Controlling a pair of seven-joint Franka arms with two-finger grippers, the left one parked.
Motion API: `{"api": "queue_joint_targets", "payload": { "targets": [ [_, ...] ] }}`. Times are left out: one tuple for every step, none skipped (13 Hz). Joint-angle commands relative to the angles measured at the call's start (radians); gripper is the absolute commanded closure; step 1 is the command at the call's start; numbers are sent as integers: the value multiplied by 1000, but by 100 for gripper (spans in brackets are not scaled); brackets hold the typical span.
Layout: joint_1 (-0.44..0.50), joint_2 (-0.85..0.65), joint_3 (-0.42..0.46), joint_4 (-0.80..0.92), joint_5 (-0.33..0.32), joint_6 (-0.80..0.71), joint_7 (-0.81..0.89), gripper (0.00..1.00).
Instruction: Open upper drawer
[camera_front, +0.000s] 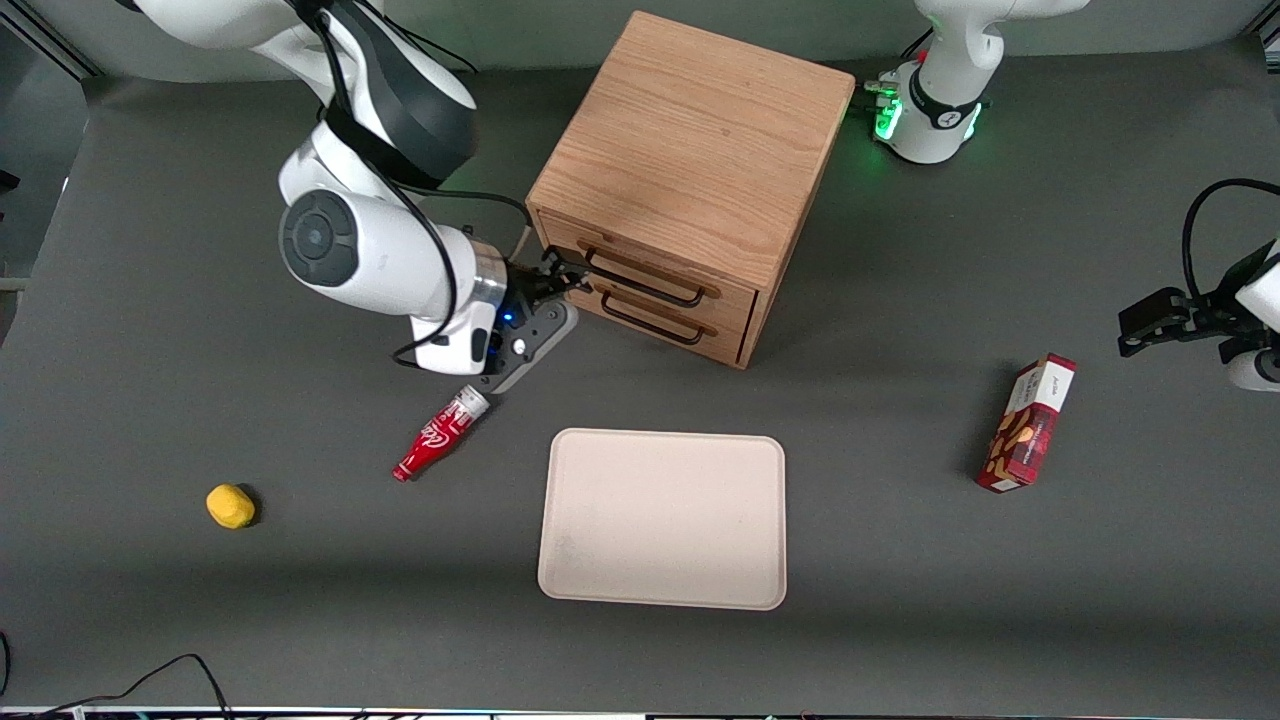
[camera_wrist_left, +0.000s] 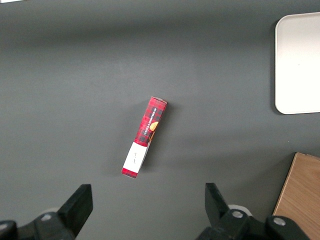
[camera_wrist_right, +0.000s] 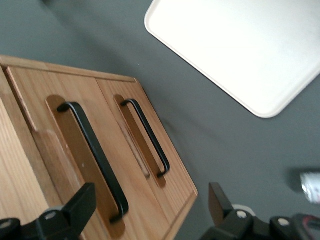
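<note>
My gripper (camera_front: 560, 283) at centre-left of front frame, fingers spread, holding nothing, level with working-arm end of upper drawer (camera_front: 650, 278) handle (camera_wrist_right: 95, 155). Drawer shut, flush in cabinet (camera_front: 690, 150) at upper centre. Judgement: staged here to straddle bar. Pull path: bare table before tray (camera_front: 662, 518); bottle (camera_front: 440, 436) near my wrist.

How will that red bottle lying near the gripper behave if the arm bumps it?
The red bottle lies on its side, so it would probably roll. It looks small, likely light. The gripper, fingers open, sits at the upper drawer handle, above the bottle.
</note>
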Motion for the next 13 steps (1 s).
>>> {"api": "queue_joint_targets", "payload": {
  "targets": [
    [35, 56, 7, 35, 25, 48, -17, 0],
    [47, 61, 12, 32, 26, 61, -17, 0],
    [49, 70, 21, 28, 26, 66, -18, 0],
    [46, 79, 39, 25, 25, 66, -26, 0],
    [46, 82, 48, 15, 25, 66, -33, 0],
    [46, 83, 50, 5, 25, 66, -34, 0],
    [46, 83, 58, -8, 25, 66, -37, 0],
    [38, 83, 62, -21, 26, 66, -59, 0],
    [33, 83, 62, -29, 28, 66, -87, 0],
    [30, 89, 62, -37, 37, 64, -115, 0],
    [30, 90, 62, -38, 55, 64, -122, 0],
    [30, 90, 62, -38, 58, 64, -123, 0],
    [29, 95, 62, -40, 63, 64, -135, 0]
  ]
}}
